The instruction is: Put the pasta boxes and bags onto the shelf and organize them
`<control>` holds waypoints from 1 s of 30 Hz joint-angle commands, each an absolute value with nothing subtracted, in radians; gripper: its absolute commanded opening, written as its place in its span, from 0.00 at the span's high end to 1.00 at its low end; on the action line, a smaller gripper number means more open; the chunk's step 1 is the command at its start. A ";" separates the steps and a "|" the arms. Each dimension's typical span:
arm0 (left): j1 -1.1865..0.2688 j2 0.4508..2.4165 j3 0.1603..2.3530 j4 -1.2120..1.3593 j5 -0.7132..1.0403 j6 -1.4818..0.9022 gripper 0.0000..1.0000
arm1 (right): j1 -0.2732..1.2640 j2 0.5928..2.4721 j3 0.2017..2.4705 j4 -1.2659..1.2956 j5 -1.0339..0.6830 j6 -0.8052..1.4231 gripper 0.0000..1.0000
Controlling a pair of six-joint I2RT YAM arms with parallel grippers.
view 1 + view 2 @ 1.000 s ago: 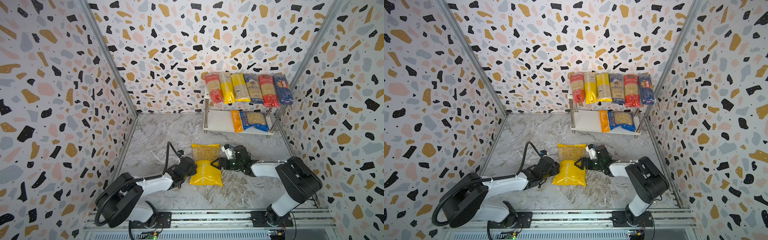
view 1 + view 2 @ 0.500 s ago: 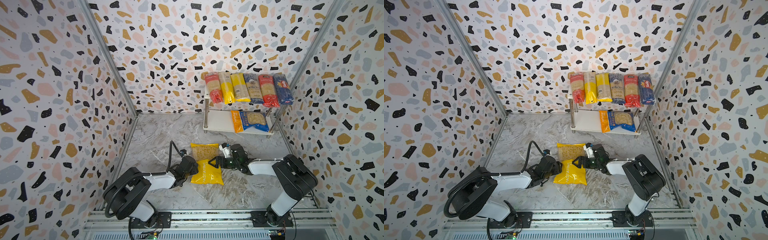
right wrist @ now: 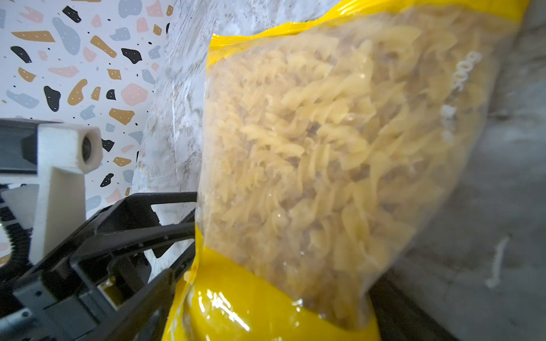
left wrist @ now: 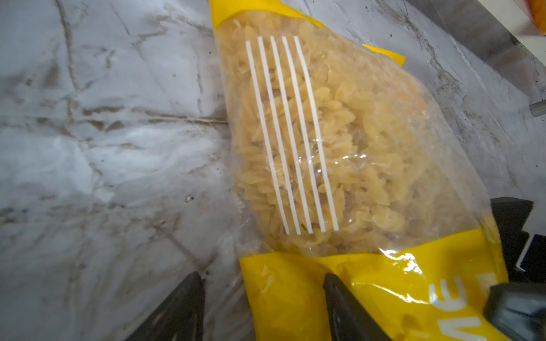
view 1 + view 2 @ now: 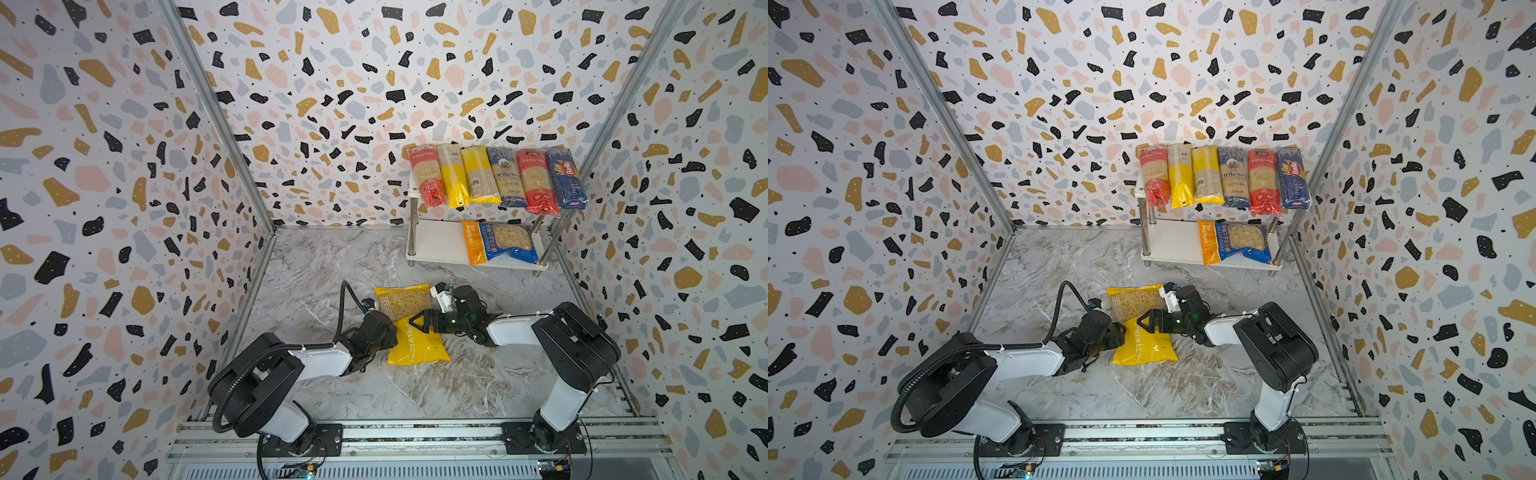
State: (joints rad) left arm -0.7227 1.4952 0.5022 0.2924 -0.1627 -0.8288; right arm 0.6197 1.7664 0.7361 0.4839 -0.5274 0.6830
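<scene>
Left gripper astride yellow bag edge

The white-and-black jointed left arm lay stretched low, reaching inward, and the matching right arm reached in towards it. The black two-fingered left gripper had its fingers partly apart. The black right gripper, close opposite, had its jaws spread wide.

Yellow bag: "PASTATIME" in white capitals on the yellow band; "500" on the clear window, seen in the right wrist view.
Dark-blue pack: "Barilla", "SPAGHETTI".
Blue-grey pack: "ankara".
Other print: illegible.
</scene>
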 commanded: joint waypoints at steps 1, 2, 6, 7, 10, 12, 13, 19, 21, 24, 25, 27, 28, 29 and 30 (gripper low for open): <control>-0.730 1.515 0.500 0.313 -0.092 -0.818 0.38 | 0.656 1.810 0.763 0.452 -0.584 0.700 0.01; -0.730 1.515 0.501 0.314 -0.093 -0.820 0.39 | 0.663 1.817 0.769 0.449 -0.592 0.700 0.01; -0.730 1.523 0.503 0.315 -0.098 -0.818 0.38 | 0.710 1.839 0.807 0.440 -0.637 0.701 0.01; -0.730 1.523 0.503 0.315 -0.098 -0.818 0.38 | 0.727 1.837 0.815 0.432 -0.640 0.701 0.01; -0.730 1.520 0.496 0.315 -0.100 -0.815 0.38 | 0.768 1.817 0.811 0.408 -0.638 0.698 0.01; -0.730 1.508 0.491 0.310 -0.104 -0.810 0.38 | 0.784 1.793 0.789 0.411 -0.638 0.704 0.01; -0.729 1.498 0.487 0.306 -0.106 -0.808 0.38 | 0.788 1.782 0.775 0.409 -0.639 0.706 0.00; -0.728 1.425 0.462 0.258 -0.138 -0.785 0.38 | 0.785 1.738 0.715 0.427 -0.645 0.688 0.17; -0.729 1.393 0.452 0.215 -0.150 -0.780 0.38 | 0.779 1.751 0.713 0.456 -0.666 0.691 0.32; -0.729 1.339 0.432 0.184 -0.166 -0.779 0.37 | 0.767 1.790 0.710 0.560 -0.729 0.728 0.44; -0.729 1.322 0.425 0.176 -0.172 -0.781 0.36 | 0.766 1.805 0.709 0.604 -0.753 0.745 0.47; -0.729 1.293 0.411 0.161 -0.179 -0.785 0.36 | 0.764 1.831 0.714 0.663 -0.781 0.773 0.55; -0.728 1.281 0.406 0.153 -0.182 -0.788 0.35 | 0.765 1.840 0.718 0.676 -0.788 0.780 0.60; -0.728 1.267 0.400 0.145 -0.186 -0.792 0.35 | 0.765 1.846 0.722 0.685 -0.793 0.784 0.63; -0.729 1.251 0.395 0.138 -0.190 -0.792 0.34 | 0.765 1.845 0.723 0.691 -0.794 0.786 0.64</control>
